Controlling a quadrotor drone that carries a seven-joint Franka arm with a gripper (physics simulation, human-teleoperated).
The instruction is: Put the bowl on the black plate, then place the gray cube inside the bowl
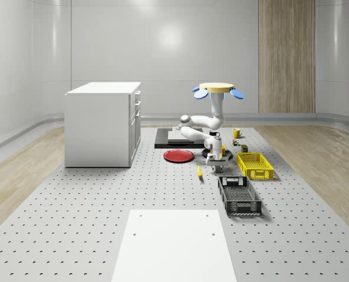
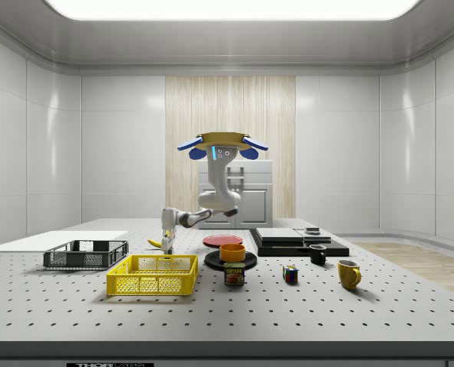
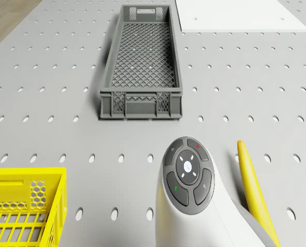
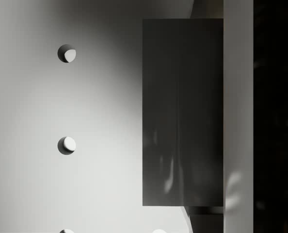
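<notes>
An orange bowl [image 2: 232, 251] sits on the black plate [image 2: 231, 263], near the middle of the side view. In the whole-scene view the bowl [image 1: 224, 151] peeks out just behind the arm. The drone [image 1: 216, 89] hovers above the table, its arm bent down. My gripper [image 1: 215, 164] hangs low over the table, right at a small gray cube [image 1: 216, 169]. That cube [image 4: 183, 111] looms large and dark in the wrist view, resting on the perforated table. From the side, the gripper [image 2: 167, 245] is left of the plate, beyond the yellow basket.
A banana [image 3: 253, 190] lies beside the wrist. A gray crate [image 3: 141, 67] and yellow basket [image 3: 24, 208] stand close by, and a white board [image 1: 174, 247] lies further off. A red plate [image 1: 178, 155], black slab [image 2: 296, 243], white cabinet [image 1: 101, 123], mugs and a can surround the area.
</notes>
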